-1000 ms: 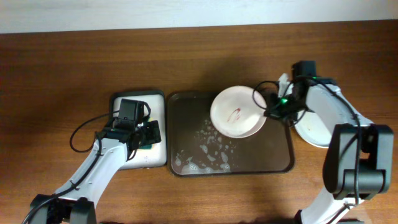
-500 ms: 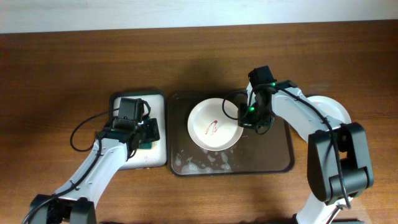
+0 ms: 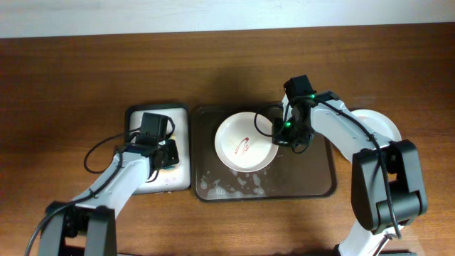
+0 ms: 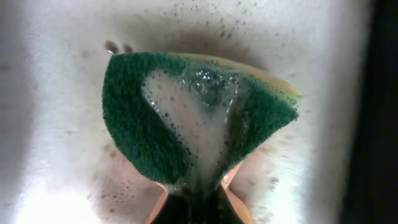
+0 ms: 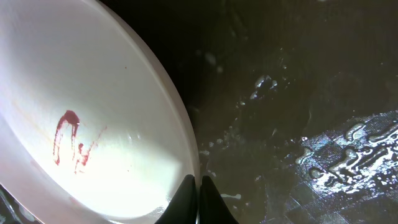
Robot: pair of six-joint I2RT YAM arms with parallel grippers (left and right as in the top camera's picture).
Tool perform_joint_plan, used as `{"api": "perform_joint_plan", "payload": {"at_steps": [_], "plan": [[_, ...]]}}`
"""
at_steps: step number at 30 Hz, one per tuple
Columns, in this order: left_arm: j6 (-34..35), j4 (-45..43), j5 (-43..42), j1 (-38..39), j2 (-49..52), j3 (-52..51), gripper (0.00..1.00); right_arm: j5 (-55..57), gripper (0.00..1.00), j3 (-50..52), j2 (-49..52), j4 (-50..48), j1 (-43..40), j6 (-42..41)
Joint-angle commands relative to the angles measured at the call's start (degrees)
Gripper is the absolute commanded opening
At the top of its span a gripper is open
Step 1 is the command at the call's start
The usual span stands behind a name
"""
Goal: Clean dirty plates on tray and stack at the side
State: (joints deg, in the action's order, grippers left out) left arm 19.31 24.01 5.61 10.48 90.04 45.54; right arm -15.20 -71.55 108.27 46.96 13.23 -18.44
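Pinching plate (image 5: 93, 124) rim between right fingers (image 5: 211, 205)

Right gripper (image 5: 194, 182) is seen at bottom centre, its two dark fingers (image 5: 185, 200) closed on the rim of a dirty plate (image 5: 99, 93). Plate fills the left half of the frame; a red sauce streak (image 5: 69, 140) is smeared on its inner surface. Dark brown tray (image 5: 298, 68) is seen to the right, wet, flecked with foam (image 5: 264, 82), with pooled water (image 5: 348, 155) at lower right.
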Motion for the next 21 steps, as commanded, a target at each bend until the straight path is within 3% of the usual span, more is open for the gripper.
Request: {"api": "perform_joint_plan", "payload": {"at_steps": [1,9,16,21], "plan": [[0.3,0.6,0.9,-0.2,-7.3,1.8,0.00,0.9,0.04,0.3,-0.9,0.0,0.3,-0.5],[0.3,3.5,2.3,-0.2,-15.9,1.8,0.00,0.9,0.04,0.3,-0.9,0.0,0.3,-0.5],[-6.2,-1.3,6.0,-0.2,-18.4,1.8,0.00,0.9,0.04,0.3,-0.9,0.0,0.3,-0.5],[-6.2,-3.9,6.0,-0.2,-25.0,1.8,0.00,0.9,0.04,0.3,-0.9,0.0,0.4,-0.5]]}}
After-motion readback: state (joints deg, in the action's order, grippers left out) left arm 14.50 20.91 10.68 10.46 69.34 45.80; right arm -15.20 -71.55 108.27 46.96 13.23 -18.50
